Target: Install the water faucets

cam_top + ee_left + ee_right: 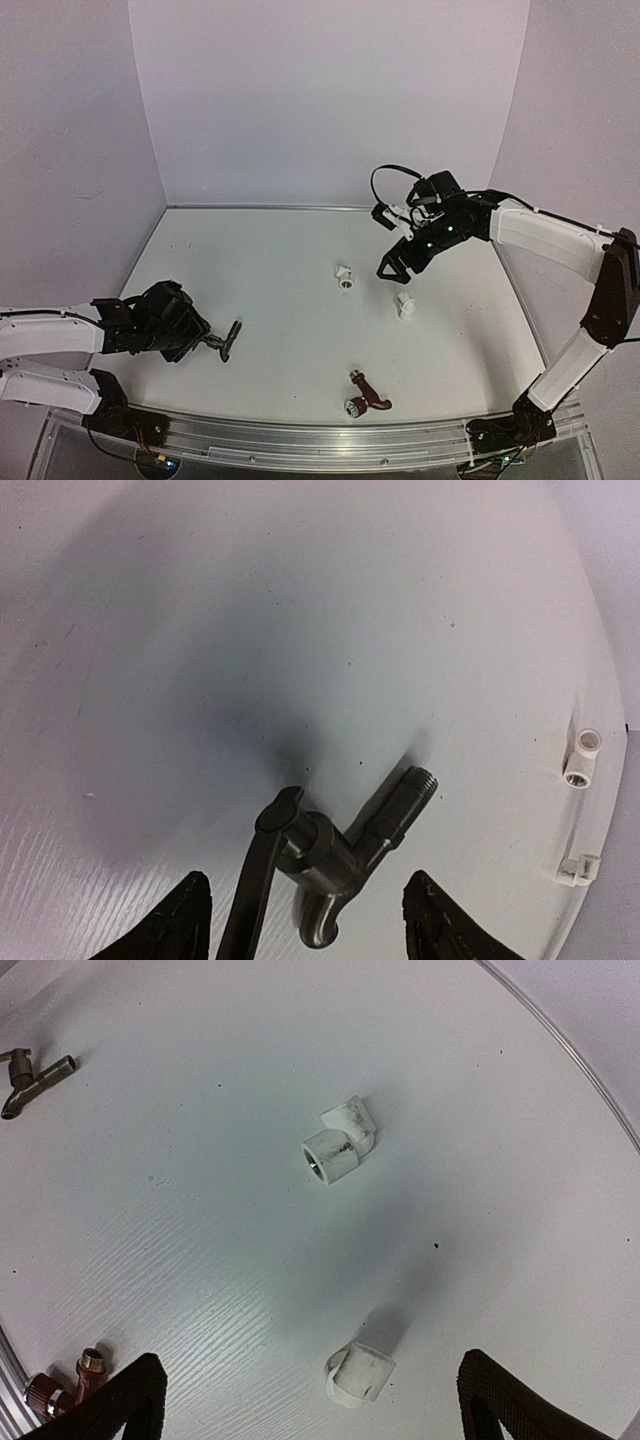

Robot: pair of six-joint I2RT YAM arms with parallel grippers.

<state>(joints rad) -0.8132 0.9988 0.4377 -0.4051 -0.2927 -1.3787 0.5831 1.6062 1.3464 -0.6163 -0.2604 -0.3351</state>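
Looking down the left wrist view, you see the dark faucet (340,840) lying flat on the table (270,250), its spout end between the spread fingers (180,925) of the left gripper (203,338). Neither pad visibly touches it. Its threaded end points away from the gripper, and the thin lever lies beside the left finger.

It looks like solid metal, so expect it to be stiff, heavy for its size and smooth enough to twist in the pads. Take it across the thick body, just behind the threads. Stay off the lever, which will probably swing, and keep the threads bare for the fitting.

The red faucet (365,395) lies near the front edge, well apart from both arms. Its round silvery end will likely roll, so grip its stem.

Your right gripper (395,268) hangs wide open and empty above the two white elbows (340,1143), holding nothing.
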